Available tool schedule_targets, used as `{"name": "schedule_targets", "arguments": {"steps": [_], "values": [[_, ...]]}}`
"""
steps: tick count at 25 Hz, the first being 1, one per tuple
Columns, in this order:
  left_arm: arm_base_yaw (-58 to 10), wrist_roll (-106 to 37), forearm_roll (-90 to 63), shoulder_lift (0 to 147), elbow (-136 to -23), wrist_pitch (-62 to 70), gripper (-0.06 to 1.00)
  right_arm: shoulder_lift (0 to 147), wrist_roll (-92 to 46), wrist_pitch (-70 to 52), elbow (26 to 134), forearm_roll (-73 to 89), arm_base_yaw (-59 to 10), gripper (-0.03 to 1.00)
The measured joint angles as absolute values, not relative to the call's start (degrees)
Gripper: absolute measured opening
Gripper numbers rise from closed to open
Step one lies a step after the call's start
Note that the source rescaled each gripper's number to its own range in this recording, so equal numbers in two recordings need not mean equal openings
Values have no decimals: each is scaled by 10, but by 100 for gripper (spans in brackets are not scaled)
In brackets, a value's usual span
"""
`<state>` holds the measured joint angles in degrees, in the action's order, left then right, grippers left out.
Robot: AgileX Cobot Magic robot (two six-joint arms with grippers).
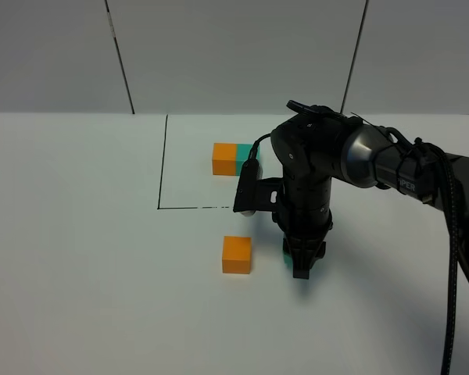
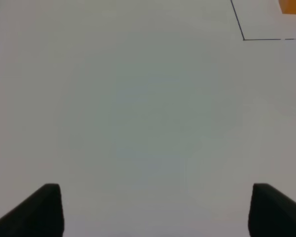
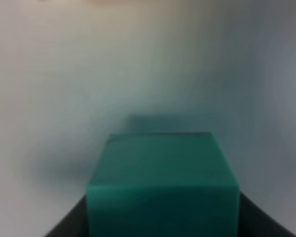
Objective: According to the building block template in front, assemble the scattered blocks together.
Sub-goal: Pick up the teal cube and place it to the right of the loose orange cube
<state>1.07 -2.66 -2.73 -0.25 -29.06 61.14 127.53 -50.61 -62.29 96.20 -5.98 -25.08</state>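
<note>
The right pincer (image 1: 301,268) points straight down at the near part of the white desk (image 1: 78,273), its dark fingers (image 3: 69,228) pressed against two opposite sides of the teal cube (image 3: 163,182), pinching it; from the high camera only a sliver of that cube (image 1: 285,255) shows beside the fingers, and whether its underside touches the desk cannot be told. Just beside it, towards the left of the high view and with a clear gap between, the orange cube (image 1: 237,255) sits flat on the desk, untouched. The left pincer (image 2: 155,211) shows only in its own wrist view, its two black fingertips (image 2: 44,212) spread wide with nothing between them, hanging over bare desk. Farther back a thin black line (image 1: 162,164) marks off a rectangle, and the bulky black right arm (image 1: 313,168) rises over its near edge. Inside that rectangle lies the template bar (image 1: 227,158), orange half and teal half joined flush, the teal end partly hidden behind the arm; it is well apart from both loose cubes. Beyond the desk stands a pale panelled wall (image 1: 234,55)
</note>
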Motion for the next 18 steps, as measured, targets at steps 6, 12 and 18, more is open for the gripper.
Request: {"name": "schedule_targets", "arguments": {"steps": [6, 12, 18], "values": [[11, -27, -27, -3, -291, 611, 61, 1289, -511, -598, 963, -48, -261, 1], [11, -27, -27, -3, -291, 611, 61, 1300, -537, -581, 964, -28, -266, 1], [11, -27, -27, -3, -291, 611, 61, 1311, -541, -575, 964, -26, -266, 1]]}}
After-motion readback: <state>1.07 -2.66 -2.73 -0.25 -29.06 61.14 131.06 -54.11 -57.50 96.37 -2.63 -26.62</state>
